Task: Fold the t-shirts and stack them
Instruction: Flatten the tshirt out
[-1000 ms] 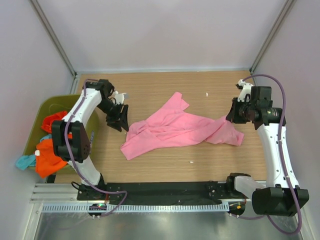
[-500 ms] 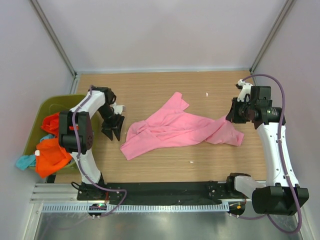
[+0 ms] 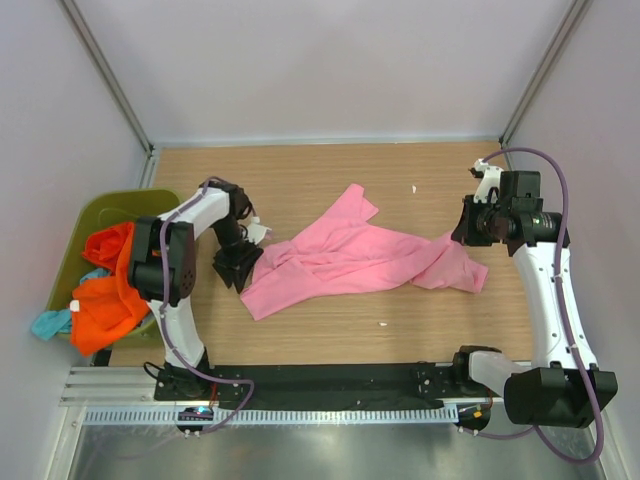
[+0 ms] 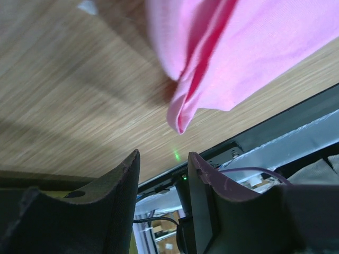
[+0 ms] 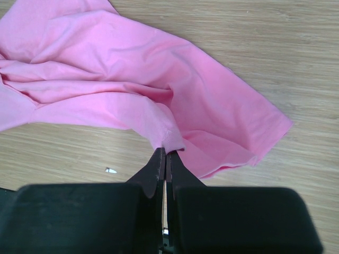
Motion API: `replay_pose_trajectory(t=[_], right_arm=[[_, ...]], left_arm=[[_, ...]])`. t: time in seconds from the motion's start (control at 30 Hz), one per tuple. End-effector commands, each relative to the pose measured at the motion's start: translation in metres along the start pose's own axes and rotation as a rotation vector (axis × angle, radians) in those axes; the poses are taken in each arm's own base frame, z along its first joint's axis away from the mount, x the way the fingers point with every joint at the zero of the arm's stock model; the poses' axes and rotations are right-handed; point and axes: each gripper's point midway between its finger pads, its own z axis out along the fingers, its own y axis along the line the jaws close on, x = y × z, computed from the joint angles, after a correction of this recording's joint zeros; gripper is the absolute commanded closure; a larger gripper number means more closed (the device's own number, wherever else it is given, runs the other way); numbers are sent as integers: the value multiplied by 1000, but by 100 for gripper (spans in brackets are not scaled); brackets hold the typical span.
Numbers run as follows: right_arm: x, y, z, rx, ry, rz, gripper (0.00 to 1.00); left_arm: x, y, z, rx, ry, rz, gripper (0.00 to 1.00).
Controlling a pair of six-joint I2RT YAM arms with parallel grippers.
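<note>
A bright pink t-shirt (image 3: 350,258) lies crumpled across the middle of the wooden table. My right gripper (image 3: 468,236) is at its right end, shut on a folded hem of the pink t-shirt (image 5: 159,100), which bunches at the fingertips (image 5: 165,154). My left gripper (image 3: 238,266) hovers just off the shirt's left lower corner (image 4: 181,123), open with nothing between its fingers (image 4: 121,180). Orange t-shirts (image 3: 103,303) and a teal one (image 3: 46,323) are heaped in and over the bin.
An olive-green plastic bin (image 3: 97,209) stands off the table's left edge. Small white scraps lie on the wood (image 3: 414,188) (image 3: 381,323). A black rail (image 3: 330,385) runs along the near edge; walls close the sides and back.
My left gripper has come down lower beside the pink shirt's left lower corner, its jaws narrowing a little. The right arm and the shirt have not moved.
</note>
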Motion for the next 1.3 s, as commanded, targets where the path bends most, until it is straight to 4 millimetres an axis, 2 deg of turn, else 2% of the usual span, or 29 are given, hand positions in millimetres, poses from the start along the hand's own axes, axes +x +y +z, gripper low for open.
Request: replay_pose_trajectory(t=[0.0, 0.17, 0.83, 0.93, 1.13, 1.17, 1.27], right_arm=[[-9, -1, -5, 11, -47, -15, 99], [-7, -2, -4, 14, -40, -17, 99], [-5, -3, -5, 19, -43, -24, 99], [-5, -3, -5, 20, -47, -24, 99], [-2, -3, -4, 20, -43, -23, 99], [-3, -3, -5, 22, -47, -24, 99], [-3, -3, -5, 20, -49, -24, 99]], left_arm=[[7, -11, -1, 15, -1, 96, 58], [7, -14, 8, 16, 11, 122, 58], [-18, -13, 24, 41, 16, 100, 62], [-21, -14, 25, 46, 13, 95, 66], [-18, -17, 27, 63, 24, 84, 83], [-17, -17, 28, 65, 25, 84, 89], [-11, -18, 29, 65, 44, 79, 94]])
